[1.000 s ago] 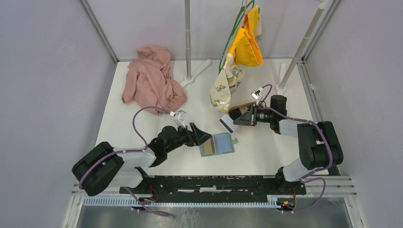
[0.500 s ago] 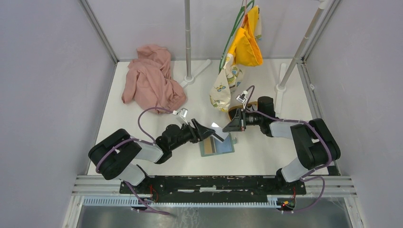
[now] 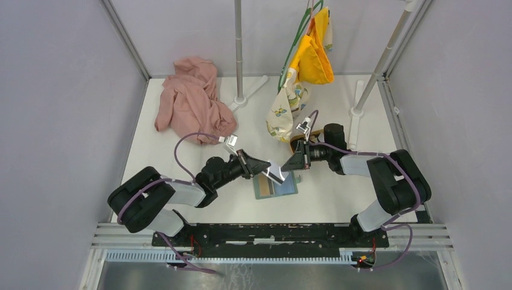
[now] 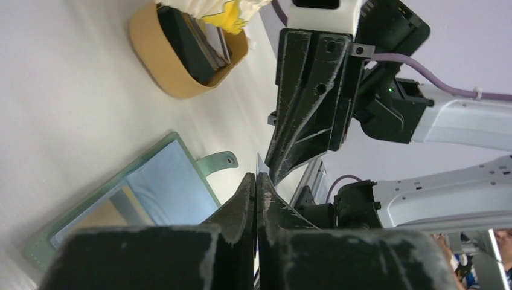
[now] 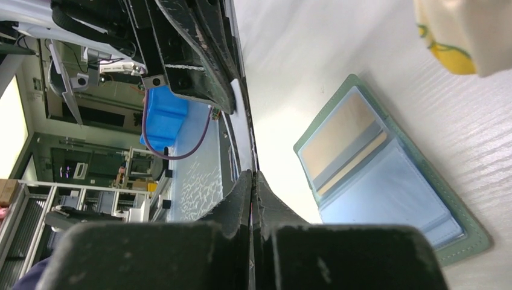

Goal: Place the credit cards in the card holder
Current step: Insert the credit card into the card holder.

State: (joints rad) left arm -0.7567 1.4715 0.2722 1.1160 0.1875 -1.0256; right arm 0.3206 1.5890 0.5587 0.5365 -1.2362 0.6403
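Edges: grey walls (image 3: 60, 121) shut in the left, right and far sides of the white table (image 3: 175, 175); a black rail (image 3: 302, 232) runs along its near edge.
Open room: bare table shows to the left of the wallet (image 3: 284, 188) and on its near side, as far as the rail.
Crowded side: a wooden tray (image 4: 163, 66) sits just beyond the wallet, with hanging bags (image 3: 314, 57), a pole (image 3: 239, 48) and a pink cloth (image 3: 192, 99) further back.
Left arm: stretched low from the near left towards the middle, forearm pointing right.
Right arm: folded back from the near right, forearm pointing left, so the tips of the two arms almost meet.
Left gripper (image 3: 267, 168): closed narrow, pinching the left end of the card (image 3: 275, 174).
Right gripper (image 3: 285, 167): closed narrow on the card's right end.
Card: white, held off the table above the far middle part of the wallet, tilted on edge, long axis roughly left to right.
Wallet: lying open and flat near the table's middle, long axis left to right, strap on the right.
Other cards (image 4: 187, 42): dark, standing in the tray.
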